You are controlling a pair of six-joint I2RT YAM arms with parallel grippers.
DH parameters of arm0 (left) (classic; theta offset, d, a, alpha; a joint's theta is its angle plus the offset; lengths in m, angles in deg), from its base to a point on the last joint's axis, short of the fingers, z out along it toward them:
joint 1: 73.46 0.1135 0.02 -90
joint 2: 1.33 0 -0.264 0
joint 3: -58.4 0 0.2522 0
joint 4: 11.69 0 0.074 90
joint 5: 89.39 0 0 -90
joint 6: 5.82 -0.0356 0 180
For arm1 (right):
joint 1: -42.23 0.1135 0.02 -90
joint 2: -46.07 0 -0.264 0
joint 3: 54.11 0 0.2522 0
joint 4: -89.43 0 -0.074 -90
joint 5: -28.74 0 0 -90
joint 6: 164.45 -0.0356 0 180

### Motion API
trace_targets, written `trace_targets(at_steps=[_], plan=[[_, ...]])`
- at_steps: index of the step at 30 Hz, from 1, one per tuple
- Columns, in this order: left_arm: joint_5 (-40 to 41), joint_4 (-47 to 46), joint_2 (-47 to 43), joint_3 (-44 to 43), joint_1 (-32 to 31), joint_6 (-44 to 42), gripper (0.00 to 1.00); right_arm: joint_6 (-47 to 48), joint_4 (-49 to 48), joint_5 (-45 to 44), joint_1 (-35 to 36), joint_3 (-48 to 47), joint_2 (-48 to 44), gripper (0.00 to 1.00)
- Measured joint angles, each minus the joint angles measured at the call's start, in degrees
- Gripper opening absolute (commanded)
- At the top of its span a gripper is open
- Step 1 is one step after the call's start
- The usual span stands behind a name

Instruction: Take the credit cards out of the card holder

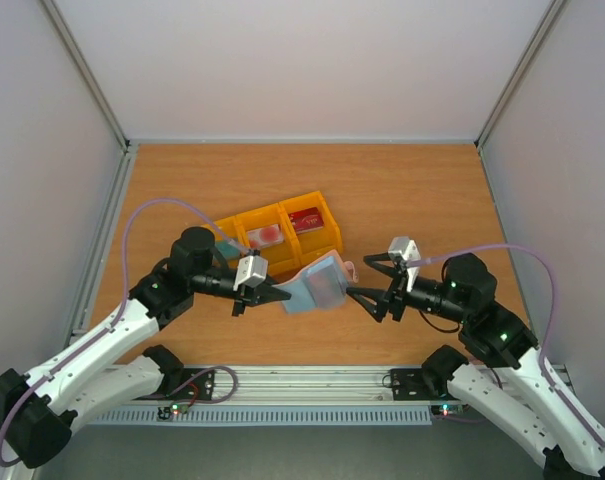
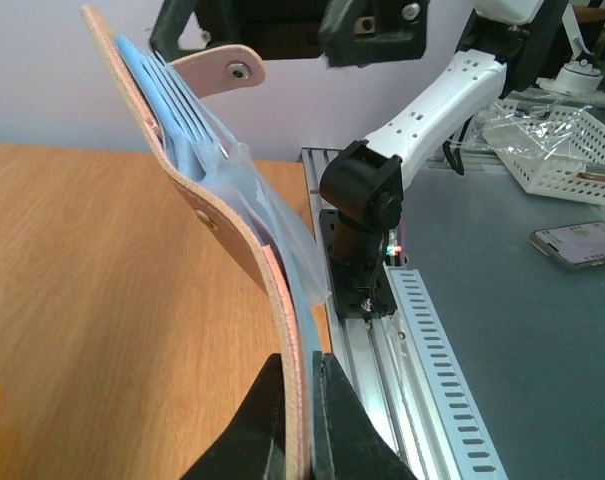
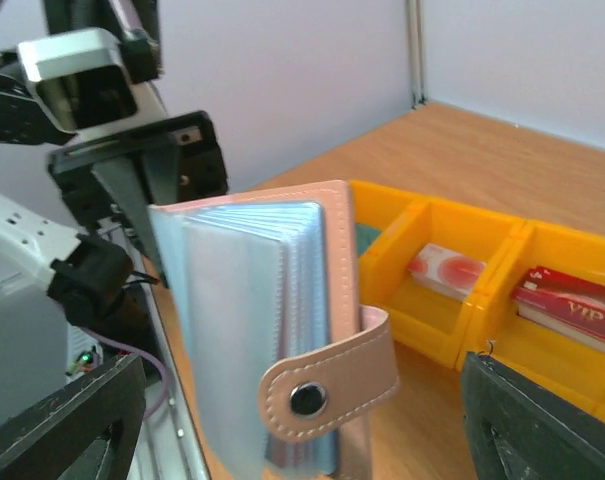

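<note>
The card holder [image 1: 317, 283], pinkish-tan outside with pale blue sleeves fanned open, hangs above the table between the arms. My left gripper [image 1: 275, 292] is shut on the holder's cover edge [image 2: 298, 400]. My right gripper [image 1: 360, 277] stands open just right of the holder, its fingers [image 3: 62, 420] spread wide on either side of the holder's snap strap [image 3: 332, 385] without touching it. The credit cards lie in the yellow tray: teal [image 1: 227, 245], whitish-pink with a red blotch [image 1: 265, 236] and dark red [image 1: 304, 220]. The visible sleeves [image 3: 247, 320] show no card.
The yellow three-compartment tray [image 1: 327, 240] sits on the wooden table just behind the holder. A metal rail [image 1: 312, 385] runs along the near edge between the arm bases. Grey walls enclose the table on three sides.
</note>
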Motion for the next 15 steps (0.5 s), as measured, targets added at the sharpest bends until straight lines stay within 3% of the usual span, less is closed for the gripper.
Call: trace_targets(at_steps=[8, 15], plan=[[-0.3, 0.0, -0.4, 0.4, 0.0, 0.0, 0.00, 1.8, 3.1, -1.3, 0.0, -2.8, 11.0, 0.83], [-0.3, 0.0, -1.3, 0.5, 0.0, -0.4, 0.00, 3.6, 5.4, -3.8, 0.0, -4.6, 11.6, 0.83]])
